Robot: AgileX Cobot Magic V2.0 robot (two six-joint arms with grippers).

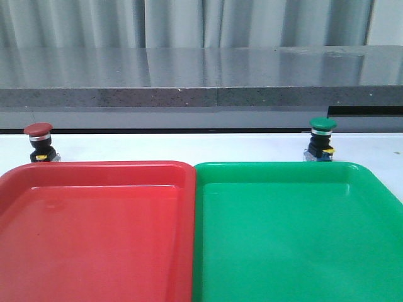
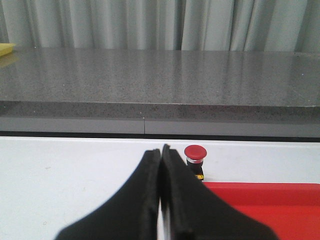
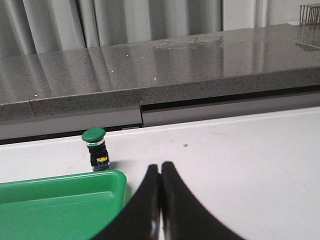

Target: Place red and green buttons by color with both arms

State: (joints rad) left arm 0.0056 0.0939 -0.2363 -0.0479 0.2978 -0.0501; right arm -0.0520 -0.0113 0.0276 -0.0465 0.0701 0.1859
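Observation:
The red button (image 1: 39,142) stands upright on the white table behind the far left corner of the red tray (image 1: 94,226); the left wrist view shows the red button (image 2: 194,159) just beyond my left gripper (image 2: 161,149), which is shut and holds nothing. The green button (image 1: 322,138) stands behind the green tray (image 1: 296,233) towards its far right. In the right wrist view the green button (image 3: 95,149) is well away from my right gripper (image 3: 160,166), also shut and empty. Neither arm appears in the front view.
Both trays lie side by side, touching, and hold nothing. A grey stone ledge (image 1: 201,78) runs along the table's far edge with curtains behind. The red tray's corner (image 2: 260,200) and the green tray's corner (image 3: 60,200) sit beside each gripper.

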